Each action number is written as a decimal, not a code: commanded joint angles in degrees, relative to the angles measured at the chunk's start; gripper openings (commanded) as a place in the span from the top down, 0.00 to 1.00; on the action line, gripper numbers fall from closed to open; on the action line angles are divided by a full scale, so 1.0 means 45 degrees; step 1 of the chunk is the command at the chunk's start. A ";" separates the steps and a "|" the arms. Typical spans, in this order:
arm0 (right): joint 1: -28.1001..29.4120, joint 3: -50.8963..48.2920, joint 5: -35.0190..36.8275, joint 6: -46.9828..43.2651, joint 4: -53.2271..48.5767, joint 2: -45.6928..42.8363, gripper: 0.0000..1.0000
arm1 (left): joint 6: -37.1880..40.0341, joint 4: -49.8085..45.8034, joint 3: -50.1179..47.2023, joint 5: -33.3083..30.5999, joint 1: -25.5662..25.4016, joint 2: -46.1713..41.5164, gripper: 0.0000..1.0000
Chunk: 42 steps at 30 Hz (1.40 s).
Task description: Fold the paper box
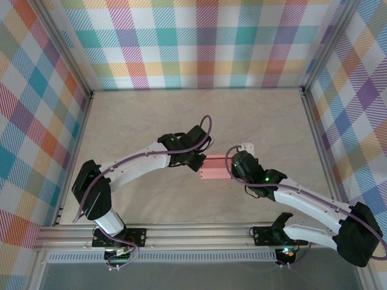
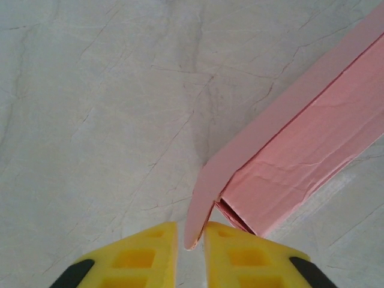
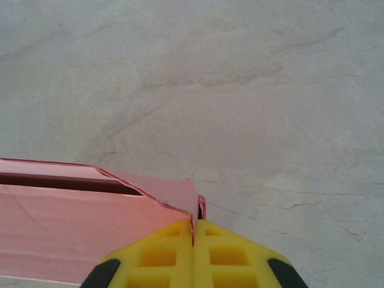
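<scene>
The paper box (image 1: 215, 168) is a salmon-pink flat rectangular box lying mid-table between both arms. In the left wrist view the paper box (image 2: 300, 150) runs up to the right, and its open end flap (image 2: 207, 192) dips between my yellow fingers. My left gripper (image 2: 191, 240) stands narrowly open; the flap tip brushes the right finger, with a gap on the other side. From above, the left gripper (image 1: 202, 162) is at the box's left end. My right gripper (image 3: 193, 231) is shut on the corner flap of the box (image 3: 66, 222), at its right end (image 1: 233, 166).
The pale marbled tabletop (image 1: 193, 115) is walled on three sides by plaid panels (image 1: 199, 42). An aluminium rail (image 1: 193, 232) runs along the near edge, with the arm bases on it. Free room lies beyond the box towards the back wall.
</scene>
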 commanded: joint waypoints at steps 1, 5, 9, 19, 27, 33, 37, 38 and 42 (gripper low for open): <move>0.0125 0.0125 -0.0201 0.0219 -0.0209 -0.0016 1.00 | -0.0082 -0.0002 0.0279 0.0227 -0.0006 0.0118 0.88; 0.0144 0.0126 -0.0211 0.0210 -0.0196 -0.0030 1.00 | -0.0319 0.0201 0.0243 0.0432 -0.0004 0.0103 0.98; 0.0144 0.0098 -0.0197 0.0217 -0.0178 -0.0013 1.00 | -0.1257 0.0490 0.0144 0.0601 -0.0005 0.0108 1.00; 0.0262 0.0146 -0.0217 0.0166 -0.0069 0.0199 0.99 | -0.3330 0.0764 0.0302 0.1364 0.0014 0.0030 1.00; 0.0320 0.0178 -0.0223 0.0229 -0.0021 0.0322 0.99 | -0.4885 0.0982 0.0373 0.1514 0.0055 0.0265 1.00; 0.0327 0.0163 -0.0199 0.0249 -0.0012 0.0283 0.99 | -0.5518 0.1391 0.0085 0.1508 0.0153 0.0206 1.00; 0.0340 0.0071 -0.0202 0.0346 0.0027 0.0244 0.99 | -0.5521 0.1475 -0.0109 0.1420 0.0162 0.0196 1.00; 0.0349 0.0066 -0.0203 0.0372 0.0034 0.0234 0.99 | -0.5533 0.1554 -0.0241 0.1457 0.0153 0.0185 1.00; 0.0340 -0.0043 -0.0203 0.0444 0.0075 0.0190 0.98 | -0.5414 0.2118 -0.1019 0.1719 0.0152 -0.0165 1.00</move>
